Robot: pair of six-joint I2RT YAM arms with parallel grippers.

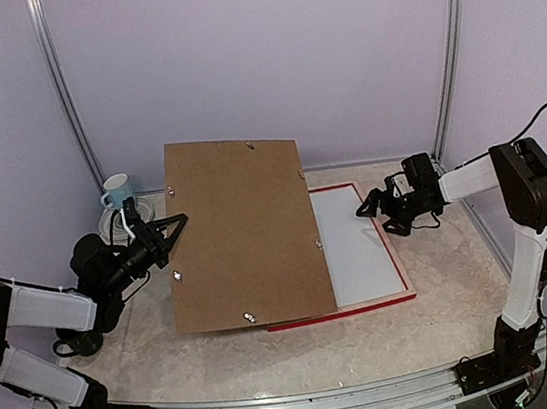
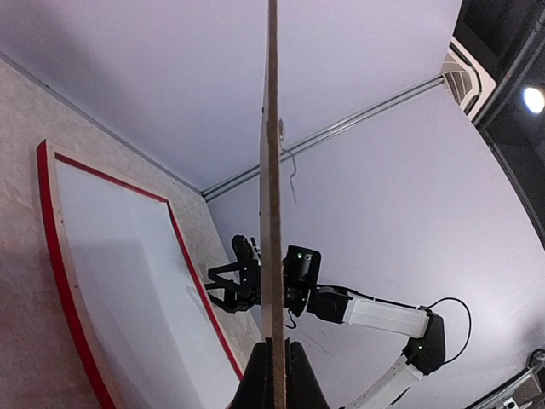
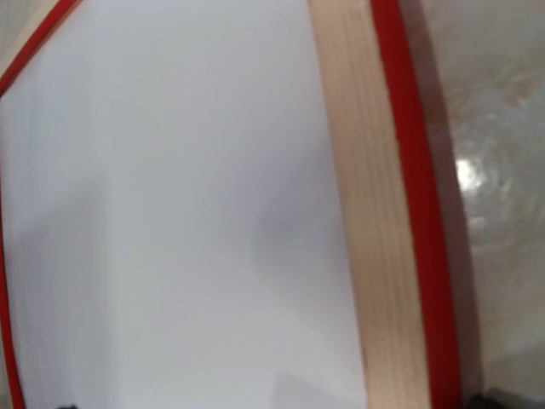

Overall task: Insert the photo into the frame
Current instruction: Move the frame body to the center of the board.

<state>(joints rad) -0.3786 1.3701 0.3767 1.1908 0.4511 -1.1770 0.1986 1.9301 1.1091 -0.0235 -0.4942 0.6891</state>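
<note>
L claw (image 1: 179,220) pinches thin brown board (image 1: 242,234); R claw (image 1: 369,205) agape over red frame (image 1: 400,269), prob. paper (image 1: 352,250) inside.

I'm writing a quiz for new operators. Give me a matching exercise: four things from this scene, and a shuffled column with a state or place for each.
Things:
1 backing board
2 frame
3 left gripper
4 right gripper

States or places:
A open, over the frame's right side
B red-edged, flat on the table
C shut on a thin brown edge
D brown, covering the frame's left part

Pairs: 1-D, 2-B, 3-C, 4-A
</note>
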